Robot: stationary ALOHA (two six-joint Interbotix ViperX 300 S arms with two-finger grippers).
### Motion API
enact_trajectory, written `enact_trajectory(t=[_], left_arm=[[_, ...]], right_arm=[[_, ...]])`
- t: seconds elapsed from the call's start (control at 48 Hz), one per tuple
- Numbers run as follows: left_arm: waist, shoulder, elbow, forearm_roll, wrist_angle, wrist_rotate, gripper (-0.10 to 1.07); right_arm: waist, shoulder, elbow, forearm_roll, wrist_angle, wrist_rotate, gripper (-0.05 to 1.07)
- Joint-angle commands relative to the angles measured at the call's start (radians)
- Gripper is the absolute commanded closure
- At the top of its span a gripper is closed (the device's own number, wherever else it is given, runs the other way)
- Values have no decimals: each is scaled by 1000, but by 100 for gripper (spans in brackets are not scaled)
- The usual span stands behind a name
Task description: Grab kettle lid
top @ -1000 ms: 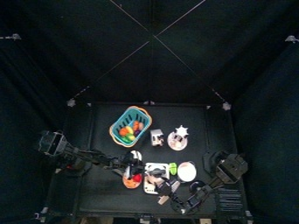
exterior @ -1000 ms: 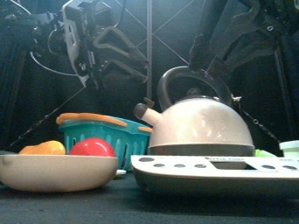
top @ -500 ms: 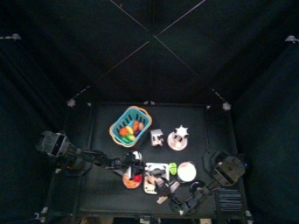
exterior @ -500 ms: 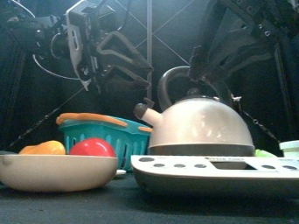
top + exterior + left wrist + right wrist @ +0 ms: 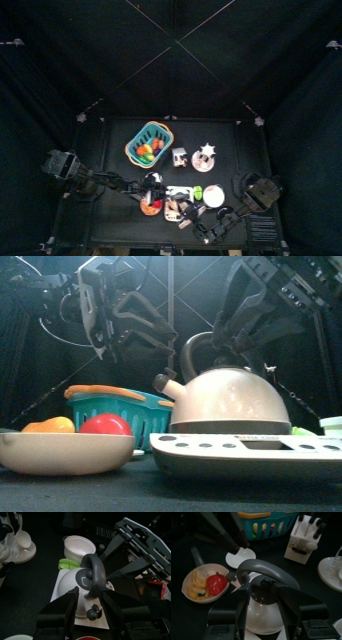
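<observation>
Kettle lid (image 5: 265, 592): dark, round, seated on top of the white kettle (image 5: 230, 396), under the arched black handle (image 5: 270, 568).
My right claw (image 5: 265, 604): jaws spread wide, hanging over the kettle with one jaw on either side of the lid; I grip nothing, and I cannot tell whether a jaw touches it.
My left claw (image 5: 91, 602): jaws apart, empty, poised above the kettle from the other side, looking down at the handle.
Kettle's place: on a white scale (image 5: 247, 454) at the front of the bench (image 5: 241, 140).
Beside it: a pale bowl (image 5: 67, 450) holding a red tomato (image 5: 107, 425) and something yellow.
Behind: a teal basket (image 5: 114, 408) with an orange rim.
</observation>
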Motion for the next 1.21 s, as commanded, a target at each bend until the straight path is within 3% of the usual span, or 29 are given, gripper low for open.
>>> enact_trajectory(t=[0.0,0.188,1.188], left_arm=[[2,-5,-26,2,-11,0,22],[2,-5,-29,2,-11,0,22],[2,48,-58,2,-9,0,22]], right_arm=[[9,-15,26,-37,15,115,25],[12,-14,44,-43,-12,164,25],[-28,72,-15,-60,89,163,26]])
